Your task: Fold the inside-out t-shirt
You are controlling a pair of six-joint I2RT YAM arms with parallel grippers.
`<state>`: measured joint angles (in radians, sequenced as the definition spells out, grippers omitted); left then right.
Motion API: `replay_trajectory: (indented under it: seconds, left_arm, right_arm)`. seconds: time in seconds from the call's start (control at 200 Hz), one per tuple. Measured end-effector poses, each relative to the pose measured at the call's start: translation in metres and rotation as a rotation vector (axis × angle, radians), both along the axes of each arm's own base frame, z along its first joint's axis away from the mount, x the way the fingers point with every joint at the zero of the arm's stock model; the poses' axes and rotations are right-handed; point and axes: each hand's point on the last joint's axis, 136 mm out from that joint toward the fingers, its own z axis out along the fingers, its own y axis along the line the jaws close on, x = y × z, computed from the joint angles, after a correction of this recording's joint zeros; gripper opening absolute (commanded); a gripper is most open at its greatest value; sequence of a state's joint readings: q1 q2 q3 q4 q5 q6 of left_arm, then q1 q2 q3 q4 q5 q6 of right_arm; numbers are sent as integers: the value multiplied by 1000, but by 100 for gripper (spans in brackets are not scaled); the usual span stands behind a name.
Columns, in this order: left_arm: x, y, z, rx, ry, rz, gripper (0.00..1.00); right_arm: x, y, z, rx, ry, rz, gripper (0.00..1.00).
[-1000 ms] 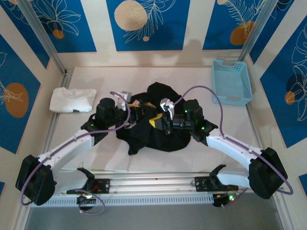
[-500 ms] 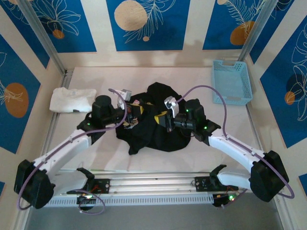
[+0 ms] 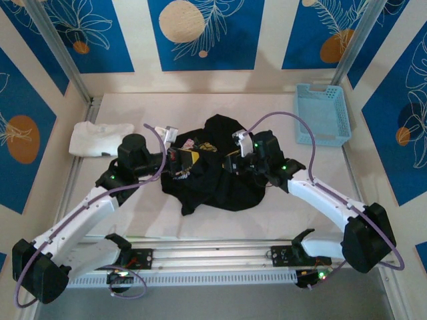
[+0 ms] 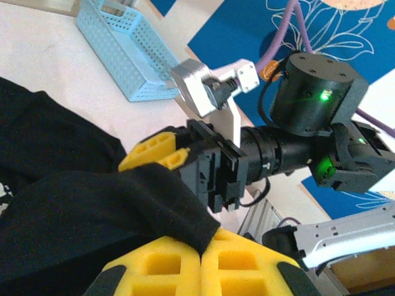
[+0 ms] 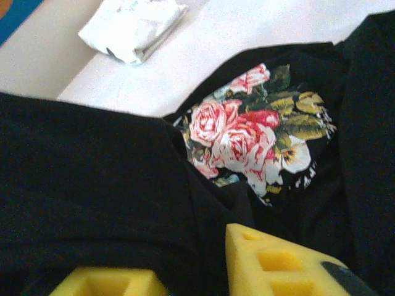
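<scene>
1. Top view: black t-shirt (image 3: pixel 220 190) lies crumpled mid-table (image 3: pixel 267 220), outline ragged, every edge well inside the table's borders. Bare top all round the t-shirt: a wide strip on its near side up to the rail (image 3: pixel 213 257), another on its far side up to the walls (image 3: pixel 200 33), and a gap on its right before the basket (image 3: pixel 322 113).
2. Top view: folded white shirt (image 3: pixel 100 139) sits left of the t-shirt, well apart. Left gripper (image 3: pixel 181 160) is over the t-shirt's left part, right gripper (image 3: pixel 232 160) over its upper middle. The two are near each other.
3. Top view, room: pale tabletop, metal posts (image 3: pixel 60 53) beyond the t-shirt on both sides, blue wall panels with orange discs and white leaf lines.
4. Left wrist: left gripper (image 4: pixel 200 256) is closed, yellow pads pinching a fold of the t-shirt (image 4: pixel 74 209). Right gripper (image 4: pixel 163 154) sits just beyond that fold. Basket (image 4: pixel 123 55) is past the t-shirt's edge, bare table (image 4: pixel 37 49) between.
5. Right wrist: right gripper (image 5: pixel 194 271) has its jaws parted, a gap between the pads, t-shirt (image 5: pixel 92 172) underneath. Can't tell if cloth touches the pads. Floral print (image 5: pixel 247 132) shows on the t-shirt just ahead. White shirt (image 5: pixel 133 24) lies past the t-shirt's edge on bare table (image 5: pixel 247 31).
</scene>
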<state>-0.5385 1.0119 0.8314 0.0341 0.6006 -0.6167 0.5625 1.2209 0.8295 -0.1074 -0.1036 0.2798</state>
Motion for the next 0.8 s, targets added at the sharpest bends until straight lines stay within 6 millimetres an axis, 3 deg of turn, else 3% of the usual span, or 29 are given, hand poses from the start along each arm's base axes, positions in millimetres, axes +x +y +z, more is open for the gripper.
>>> replay_trajectory:
  seconds: [0.26, 0.51, 0.63, 0.74, 0.8]
  left_arm:
    - [12, 1, 7, -12, 18, 54, 0]
    - [17, 0, 4, -12, 45, 73, 0]
    - [17, 0, 3, -13, 49, 74, 0]
    - [17, 0, 3, -13, 50, 74, 0]
    - [17, 0, 3, -14, 50, 74, 0]
  right_arm:
    - [-39, 1, 31, -20, -176, 101, 57]
    - [-79, 34, 45, -38, -392, 230, 62]
    - [-81, 53, 41, -81, -450, 256, 63]
    - [-68, 67, 28, -152, -458, 238, 62]
    - [-55, 71, 23, -194, -459, 208, 47]
